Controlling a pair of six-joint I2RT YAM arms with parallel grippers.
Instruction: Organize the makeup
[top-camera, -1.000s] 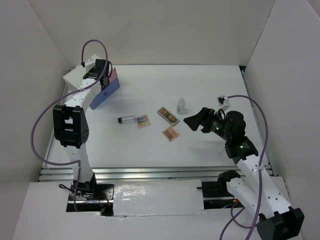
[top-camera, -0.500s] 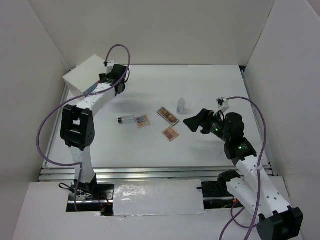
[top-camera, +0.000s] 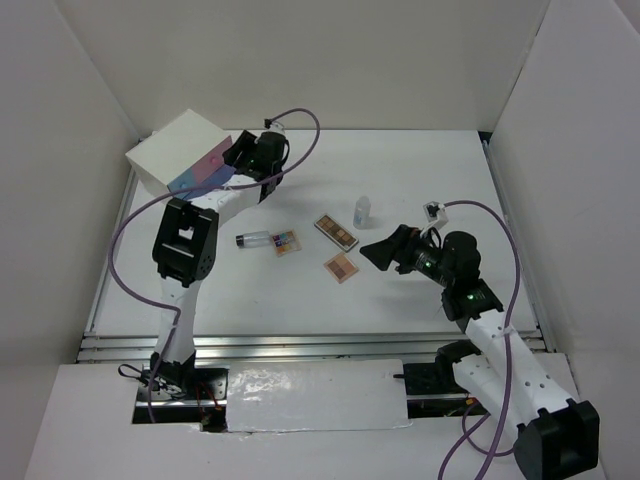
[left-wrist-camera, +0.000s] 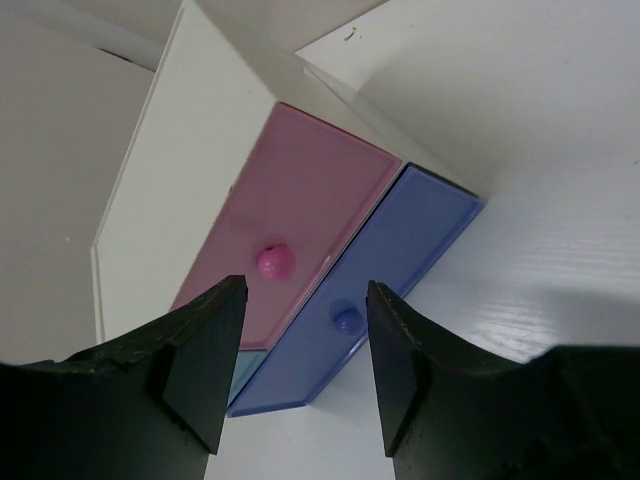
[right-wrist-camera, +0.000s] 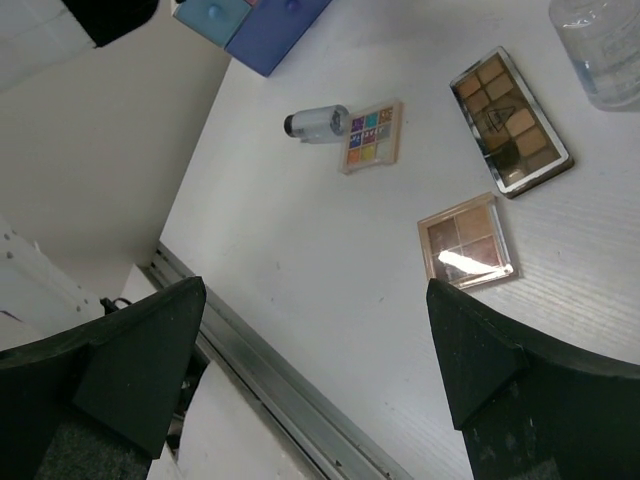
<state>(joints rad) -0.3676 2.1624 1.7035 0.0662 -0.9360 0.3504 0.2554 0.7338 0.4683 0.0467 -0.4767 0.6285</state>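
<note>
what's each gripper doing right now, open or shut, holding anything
Left gripper: open, holding nothing.
Right gripper: open, holding nothing.

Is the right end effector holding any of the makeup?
No, the right end effector is open and empty; the square palette lies untouched on the table.

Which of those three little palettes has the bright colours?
The small palette beside the clear tube: purple, blue, green and yellow pans. The long palette and the square palette hold only browns.
</note>
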